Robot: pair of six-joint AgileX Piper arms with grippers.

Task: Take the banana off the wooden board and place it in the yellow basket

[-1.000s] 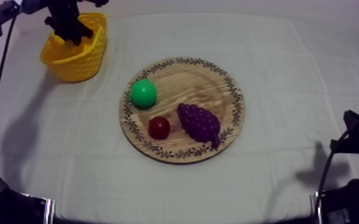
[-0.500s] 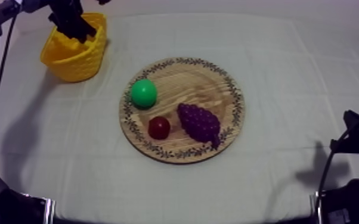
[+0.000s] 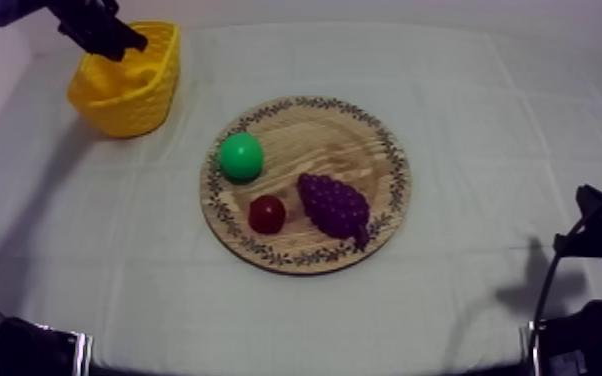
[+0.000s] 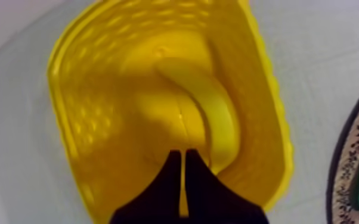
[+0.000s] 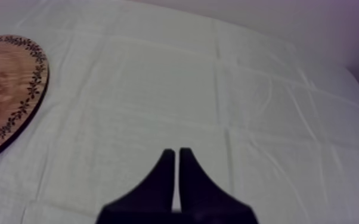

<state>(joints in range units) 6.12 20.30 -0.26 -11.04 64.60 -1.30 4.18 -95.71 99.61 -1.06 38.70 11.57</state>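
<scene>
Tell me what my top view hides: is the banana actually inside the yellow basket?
Observer: Yes. The left wrist view shows the banana lying curved along the inner wall of the yellow basket.
Operator: Is the left tool gripping it?
Observer: No. The left tool is shut on nothing, over the basket's opening.
Operator: And the right tool?
Observer: The right tool is shut on nothing too, over bare cloth beside the wooden board.
</scene>
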